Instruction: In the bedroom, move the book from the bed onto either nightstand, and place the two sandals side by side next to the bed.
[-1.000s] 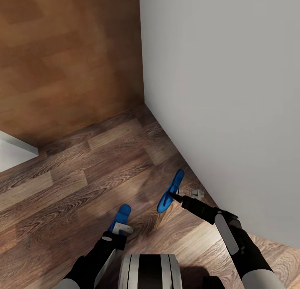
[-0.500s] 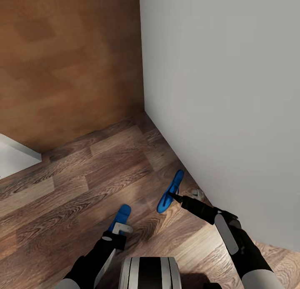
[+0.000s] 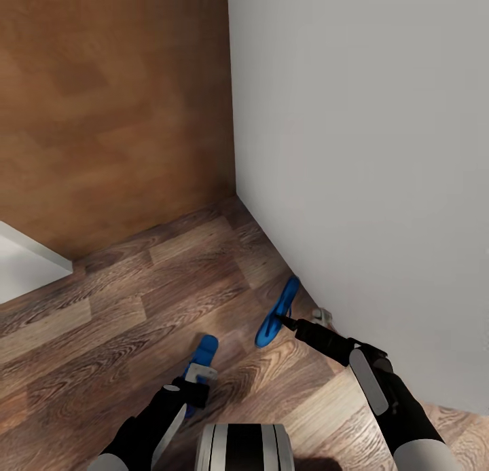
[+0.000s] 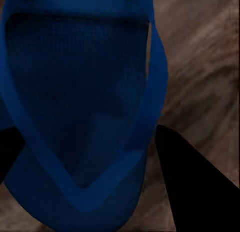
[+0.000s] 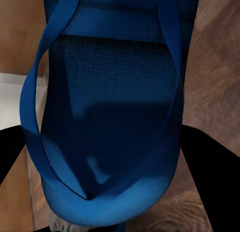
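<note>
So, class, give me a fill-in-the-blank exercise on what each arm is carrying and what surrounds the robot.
1. Each gripper holds one ___ sandal.
2. The right gripper holds its sandal close to the ___ wall.
3. The floor is made of ___ planks.
4. The left gripper holds the other sandal above the ___.

Missing words: blue; white; wood; floor

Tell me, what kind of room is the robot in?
Probably a room in a home, at a corner. You can see a wood-plank floor, a plain white wall and a brown wooden panel, maybe a door. Each gripper holds a blue sandal: left, right.
</note>
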